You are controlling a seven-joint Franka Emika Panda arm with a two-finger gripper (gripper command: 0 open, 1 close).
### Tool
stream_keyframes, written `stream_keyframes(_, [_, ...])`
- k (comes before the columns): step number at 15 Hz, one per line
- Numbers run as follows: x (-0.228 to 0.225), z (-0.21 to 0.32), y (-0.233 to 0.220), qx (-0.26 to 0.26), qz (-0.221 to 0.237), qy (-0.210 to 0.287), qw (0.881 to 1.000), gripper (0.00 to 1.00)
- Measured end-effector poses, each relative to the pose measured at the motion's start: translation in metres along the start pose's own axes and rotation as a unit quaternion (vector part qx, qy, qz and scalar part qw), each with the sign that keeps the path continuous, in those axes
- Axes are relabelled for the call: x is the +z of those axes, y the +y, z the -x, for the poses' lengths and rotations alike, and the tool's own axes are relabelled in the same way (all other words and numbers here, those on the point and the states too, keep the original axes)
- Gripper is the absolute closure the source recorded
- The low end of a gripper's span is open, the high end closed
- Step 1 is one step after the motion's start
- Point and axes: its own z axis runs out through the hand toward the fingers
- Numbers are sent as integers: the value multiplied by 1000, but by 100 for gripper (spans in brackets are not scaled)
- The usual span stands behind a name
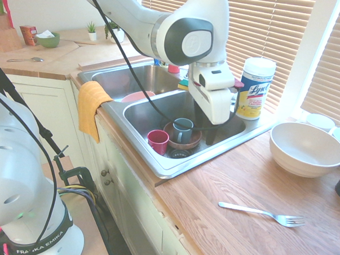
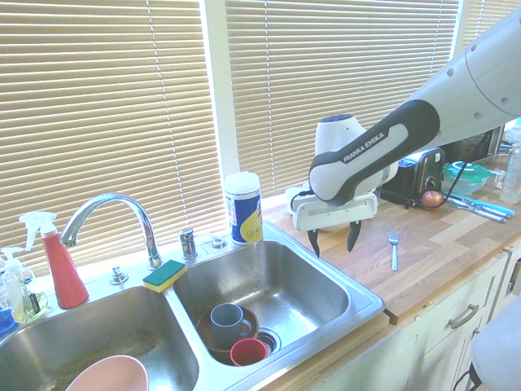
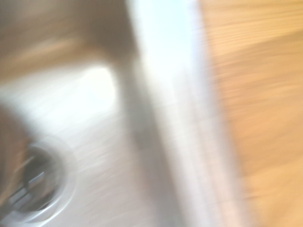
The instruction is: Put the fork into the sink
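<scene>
the fork point(image 1: 262, 213) lies flat on the wooden desk point(image 1: 241, 181), well apart from the sink point(image 1: 157, 161), tines pointing away from the basin; nothing touches it. in the second exterior view the fork point(image 2: 394, 251) shows beyond the sink's rim, past the arm.

the pincer point(image 2: 334, 238) hangs over the edge of the right basin, pointing straight down, its two dark fingers point(image 2: 313, 242) spread wide with nothing between them. in the first exterior view the pincer point(image 1: 205, 131) is partly hidden behind its white housing.

containers: the right basin of the sink point(image 2: 358, 297) holds a brown bowl point(image 1: 187, 143) with a grey mug point(image 1: 183, 130) standing in it, and a small red cup point(image 1: 157, 141) upright just beside the bowl, near the round drain point(image 1: 179, 153). the left basin holds a pink bowl point(image 2: 107, 376). a yellow cloth point(image 1: 91, 107) drapes over the sink's front rim. a green-and-yellow sponge point(image 2: 164, 274) sits on the ledge beside the faucet point(image 2: 114, 220), and a lysol wipes canister point(image 1: 254, 87) stands upright behind the right basin. a red spray bottle point(image 2: 59, 261) stands left of the faucet.

on the desk a large white bowl point(image 1: 306, 148) sits near the window; its inside can't be seen. the wrist view is blurred: steel basin, drain point(image 3: 35, 182), rim and wood.
</scene>
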Motion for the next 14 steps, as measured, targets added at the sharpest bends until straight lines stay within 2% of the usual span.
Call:
stream_keyframes(5, [20, -87, 64, 100, 46, -12, 994, 0])
stream_keyframes(7, [32, -115, 87, 123, 56, -28, 990, 0])
stream_keyframes(10, [48, -147, 97, 137, 58, -48, 988, 0])
stream_keyframes(14, [68, -169, 85, 134, 54, -51, 988, 0])
